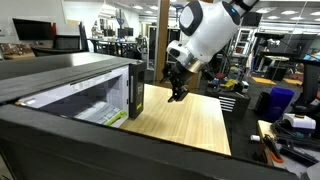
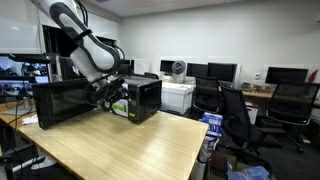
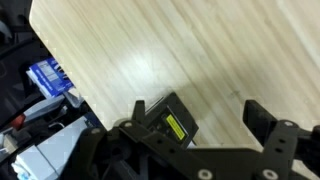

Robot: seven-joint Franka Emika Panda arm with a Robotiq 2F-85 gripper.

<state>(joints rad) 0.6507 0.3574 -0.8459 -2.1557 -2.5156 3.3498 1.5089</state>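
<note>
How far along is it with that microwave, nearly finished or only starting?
Early on, I'd say. Done: the pincer is already right beside the microwave, above the wooden table. In hand: nothing, as the pincer is open and empty. Left: apparently all the real handling of the microwave. Its door is open, but I can't tell from here whether the pincer touches it.

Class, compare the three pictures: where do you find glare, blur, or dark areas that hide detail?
Wrist view: soft throughout, pale sheen on the wooden table, open tool a dark blur at the bottom. In an exterior view, the black appliance makes a dim, unfocused foreground. In an exterior view, the arm is evenly lit, detail small.
</note>
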